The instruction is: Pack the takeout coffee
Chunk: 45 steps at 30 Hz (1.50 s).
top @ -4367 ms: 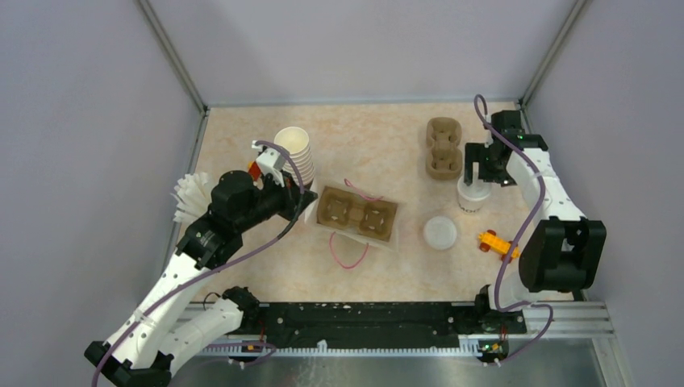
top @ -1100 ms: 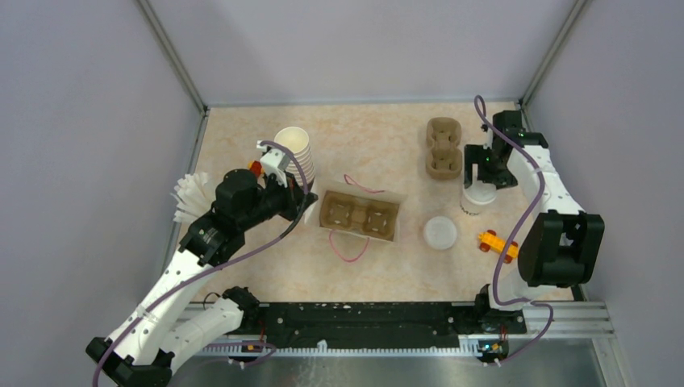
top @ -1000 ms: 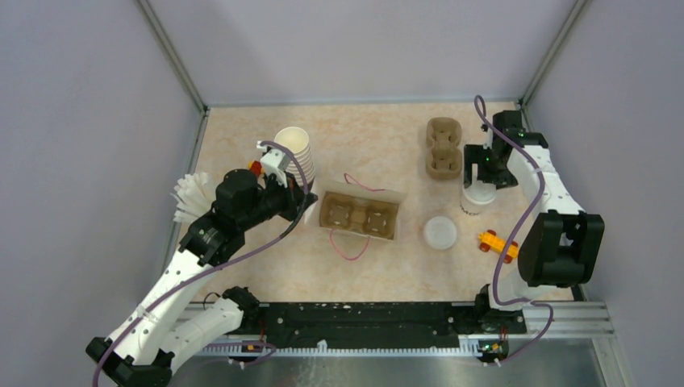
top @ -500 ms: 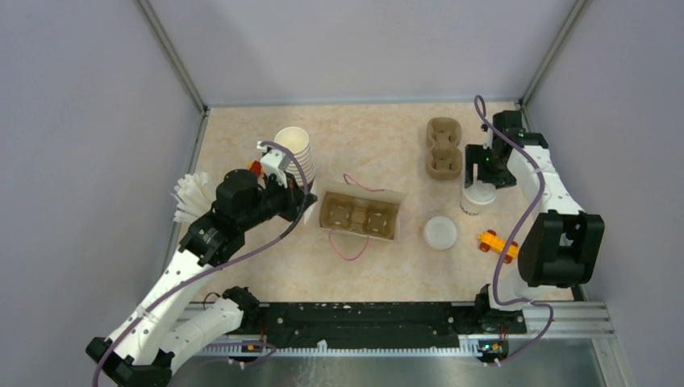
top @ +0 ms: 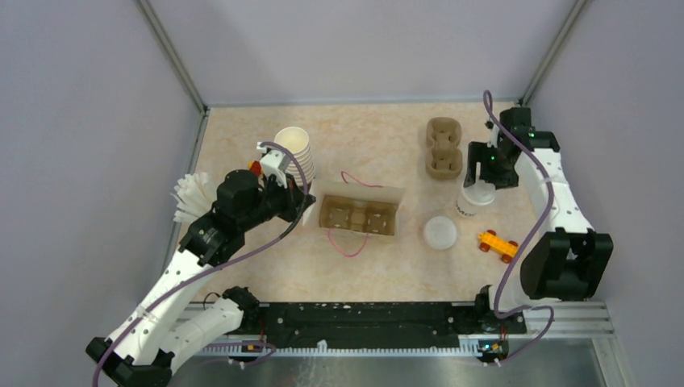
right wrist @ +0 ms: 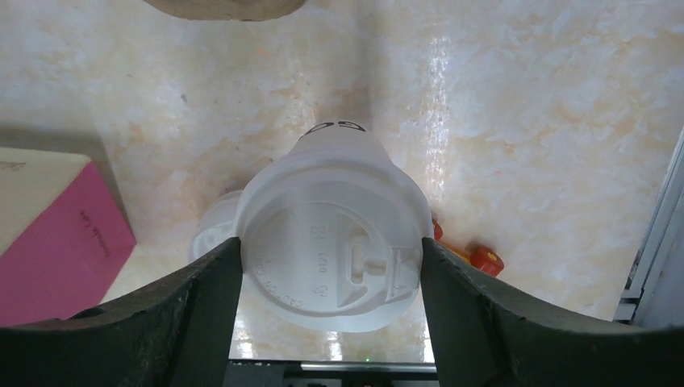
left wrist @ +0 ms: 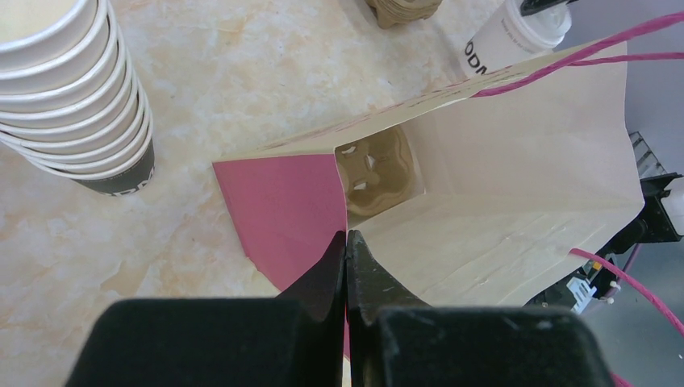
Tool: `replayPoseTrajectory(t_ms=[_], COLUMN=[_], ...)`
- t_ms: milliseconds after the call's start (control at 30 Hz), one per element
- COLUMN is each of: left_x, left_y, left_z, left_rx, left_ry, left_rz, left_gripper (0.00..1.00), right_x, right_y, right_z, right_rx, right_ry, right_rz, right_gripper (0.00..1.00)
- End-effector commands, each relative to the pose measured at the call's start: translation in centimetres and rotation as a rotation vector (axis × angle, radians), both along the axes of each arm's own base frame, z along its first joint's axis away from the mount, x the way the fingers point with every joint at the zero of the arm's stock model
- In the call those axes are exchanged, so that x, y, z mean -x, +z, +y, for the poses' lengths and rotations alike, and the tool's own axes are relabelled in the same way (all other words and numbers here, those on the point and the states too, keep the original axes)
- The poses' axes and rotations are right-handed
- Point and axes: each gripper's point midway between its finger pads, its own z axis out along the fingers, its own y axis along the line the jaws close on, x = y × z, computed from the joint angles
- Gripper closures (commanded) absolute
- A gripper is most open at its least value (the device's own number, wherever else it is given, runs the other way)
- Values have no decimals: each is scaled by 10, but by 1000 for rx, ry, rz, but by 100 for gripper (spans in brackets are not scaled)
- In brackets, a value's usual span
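Observation:
The takeout coffee (top: 473, 201), a white lidded cup with black lettering, is at the right of the table. My right gripper (top: 482, 179) is shut on it from above. In the right wrist view the gripper (right wrist: 329, 250) has both fingers against the lid of the cup (right wrist: 331, 278), which is tilted. A paper bag (top: 360, 211), pink outside, lies open at the centre with a brown carrier (left wrist: 375, 168) inside. My left gripper (top: 309, 200) is shut on the bag's left edge. The left wrist view shows the gripper (left wrist: 347, 240) pinching the bag's rim (left wrist: 290, 201), with the coffee (left wrist: 512, 36) beyond.
A tall stack of lidless cups (top: 295, 151) stands behind my left gripper. A brown cup carrier (top: 444, 149) sits at the back right. A loose white lid (top: 440, 232) and an orange toy (top: 496, 244) lie near the coffee. A white fanned stack (top: 189, 198) is at the left wall.
My right wrist has shifted right and back, the gripper has closed on the cup, and the cup leans a little more. Over the last seconds the bag has turned slightly in my left gripper.

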Motion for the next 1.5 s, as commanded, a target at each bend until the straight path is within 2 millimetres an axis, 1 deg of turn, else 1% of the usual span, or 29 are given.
replayPoseTrajectory(t_ms=[0,67,133,200,267,333,400,500,600,667,733,833,1000,1067,1200,1333,1467], left_x=[0,1,1,0,1,1,2,3,3,3,4,4,5,6,7,9,11], left_y=[21,21,21,21,22,21,20,22,22,24,25,27,27,28,29,31,32], left_z=[-1,-2,-2,-3,-3,-4,-5,-5,-8,-9,-10,-12,-13,-15,-16,-17,-18], left_rx=[36,41,44,43,41,37,30,32,33,35,38,47,63,75,94,107,112], left_ry=[-2,-8,-8,-7,-14,-21,-31,-39,-49,-56,-61,-70,-66,-73,-75,-83,-90], left_rz=[-52,-48,-47,-45,-48,-45,-42,-43,-36,-33,-34,-37,-26,-18,-21,-23,-22], left_gripper=[100,100,100,100,100,100,100,100,100,100,100,100,100,100,100,100,100], right_x=[9,17,28,41,55,72,90,115,139,152,167,183,195,197,193,188,182], right_y=[75,95,117,145,174,204,229,258,288,300,305,305,305,305,293,289,281], right_z=[14,25,44,64,79,89,104,122,135,144,154,166,172,171,174,174,174], right_rx=[-68,-86,-92,-115,-174,-238,-338,-467,-575,-640,-715,-804,-856,-847,-850,-846,-821], right_ry=[-2,13,62,106,148,175,232,292,350,391,456,546,610,627,642,650,654], right_rz=[-176,-212,-249,-300,-359,-432,-489,-539,-601,-619,-632,-664,-687,-703,-686,-700,-685], right_gripper=[31,32,33,33,34,34,35,36,37,37,37,37,37,37,38,38,39])
